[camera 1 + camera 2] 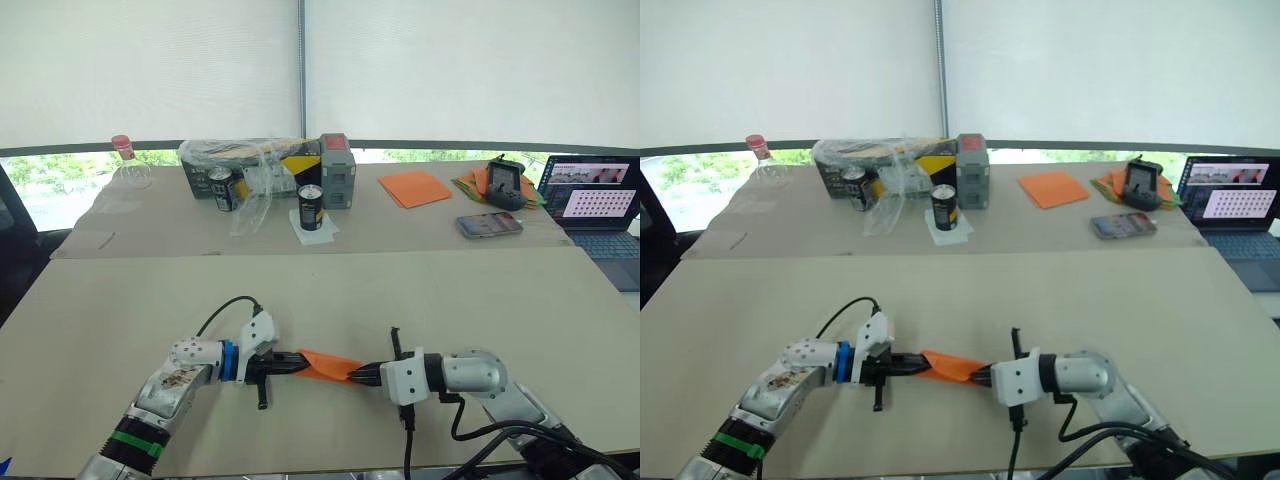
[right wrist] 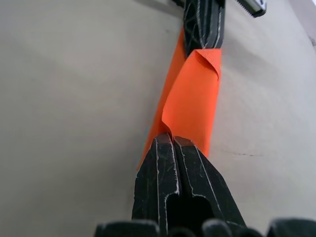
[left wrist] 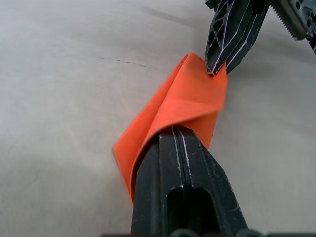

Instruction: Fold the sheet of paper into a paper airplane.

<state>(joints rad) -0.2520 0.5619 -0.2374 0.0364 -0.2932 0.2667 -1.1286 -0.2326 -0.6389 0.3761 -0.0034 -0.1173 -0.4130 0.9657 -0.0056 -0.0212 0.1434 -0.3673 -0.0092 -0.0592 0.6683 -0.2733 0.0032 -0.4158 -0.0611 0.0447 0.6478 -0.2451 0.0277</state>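
A small folded wedge of bright-orange paper, the paper airplane [image 1: 331, 365], hangs just above the near table between my two grippers. My left gripper [image 1: 303, 362] is shut on its left end. From the right, my right gripper [image 1: 362, 375] is shut on the other end. In the left wrist view the folded paper [image 3: 190, 101] wraps around my own fingertips, with the right gripper [image 3: 217, 69] pinching its far corner. The right wrist view has the paper [image 2: 190, 101] running from my fingers to the left gripper [image 2: 200, 47].
On the far table stand two cans [image 1: 311, 207], a clear plastic-wrapped box [image 1: 250, 160], a grey box [image 1: 338, 170], a bottle [image 1: 128, 165], a stack of orange sheets [image 1: 414, 187], an orange-and-green paper pile [image 1: 472, 183], a controller [image 1: 506, 183], a phone [image 1: 489, 225] and a laptop [image 1: 592, 195].
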